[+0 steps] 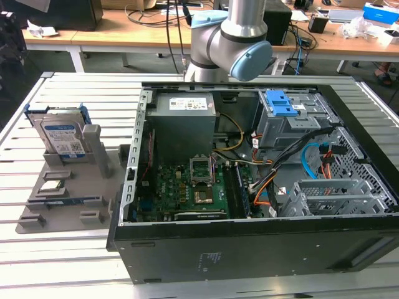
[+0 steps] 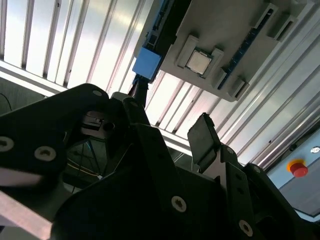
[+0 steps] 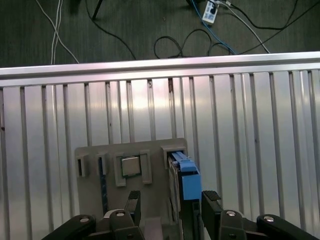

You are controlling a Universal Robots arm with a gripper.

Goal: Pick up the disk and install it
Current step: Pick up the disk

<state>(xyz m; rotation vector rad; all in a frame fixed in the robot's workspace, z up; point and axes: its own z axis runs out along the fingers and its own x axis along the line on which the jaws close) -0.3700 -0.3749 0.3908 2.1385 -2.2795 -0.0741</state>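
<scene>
Approach stage. The gripper (image 3: pixel 171 197) hangs well above the counter (image 1: pixel 75 87), jaws apart with nothing clamped. The disk (image 1: pixel 61 134) stands on edge in the slot at the grey holder's (image 1: pixel 68 215) far corner, on the exterior view's left. Its long axis runs along the counter slats and its label faces the near edge. Judgement: centre over the top edge, set the jaws across the thin dimension, descend straight, and grip the flat faces.

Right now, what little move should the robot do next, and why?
Probably lower straight toward the disk: the open jaws stand apart on either side of it, well short of it, and it stands on edge in its grey holder, not yet gripped.
</scene>
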